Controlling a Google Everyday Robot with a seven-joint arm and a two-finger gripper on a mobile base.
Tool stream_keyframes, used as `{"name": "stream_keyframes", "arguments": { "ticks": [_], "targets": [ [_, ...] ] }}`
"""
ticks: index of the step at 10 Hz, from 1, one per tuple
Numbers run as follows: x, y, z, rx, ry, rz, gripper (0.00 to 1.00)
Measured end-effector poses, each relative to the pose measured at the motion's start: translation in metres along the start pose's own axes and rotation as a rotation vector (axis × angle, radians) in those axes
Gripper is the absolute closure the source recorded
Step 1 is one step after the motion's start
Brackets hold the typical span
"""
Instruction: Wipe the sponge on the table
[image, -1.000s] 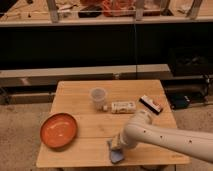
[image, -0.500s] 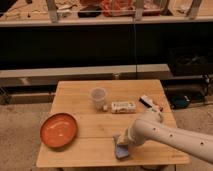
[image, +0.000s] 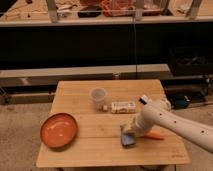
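1. A small square light-wood table (image: 80, 156) fills the middle and lower part of the frame, and a long grey shelf (image: 60, 74) runs behind it.
2. A white robot arm (image: 175, 125) reaches in from the lower right, angled down toward the table's lower centre.
3. The hand (image: 131, 131) at its tip is down on the sponge (image: 127, 142). Whether it is clamped on the sponge or only pressing on it cannot be told.
4. The sponge, pale blue, lies flat on the table, right of centre and near the front edge.
5. A thin orange object (image: 155, 135) lies just right of the sponge, under the arm.
6. An orange plate (image: 58, 131) sits at the left.
7. A clear cup (image: 98, 97) stands near the centre, with a white packet (image: 122, 106) to its right.
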Motion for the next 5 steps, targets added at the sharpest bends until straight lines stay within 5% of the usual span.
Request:
{"name": "stream_keyframes", "arguments": {
  "ticks": [5],
  "targets": [
    [0.036, -0.043, 0.015, -0.005, -0.019, -0.066, 1.0]
  ]
}}
